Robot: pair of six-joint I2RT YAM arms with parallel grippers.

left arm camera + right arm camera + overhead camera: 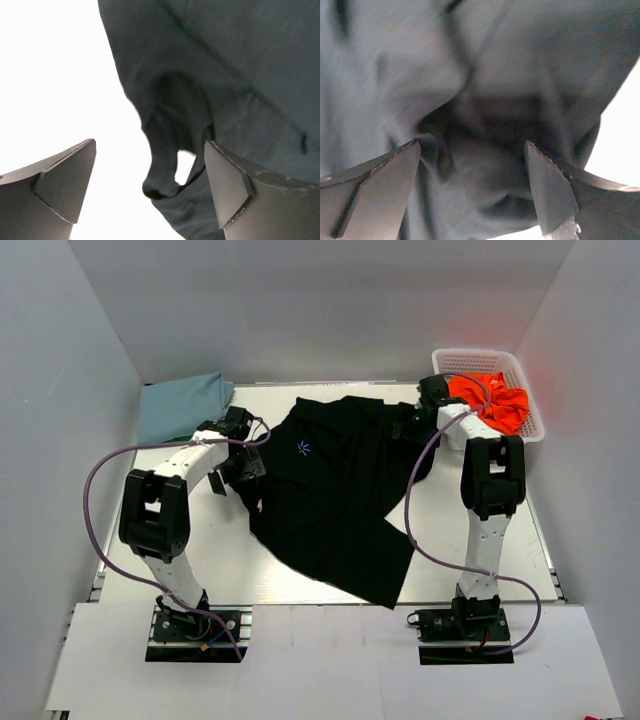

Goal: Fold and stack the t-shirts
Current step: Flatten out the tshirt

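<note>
Nearest the arm bases, a sleeve of the black t-shirt (330, 500) lies on the table (260, 575). The garment is spread across the centre, skewed and wrinkled, not yet folded.

Further in, the left gripper (150, 150) sits at the shirt's left edge. Its jaws stand wide apart, and a rolled loop of black collar lies between them, not clamped. The right gripper (470, 145) is at the shirt's far right side. It is also spread wide, over bunched cloth, and grips nothing.

We judge the fabric light, limp and non-fragile. It will sag and drag rather than hold a shape, and a pinch may catch one layer or several. We recommend taking hold at a doubled edge, such as a hem or sleeve seam, and closing fully before lifting.

At the far left, the light blue t-shirt (180, 405) lies flat. At the far right, the orange t-shirt (497, 402) sits crumpled in the basket (475, 354).
</note>
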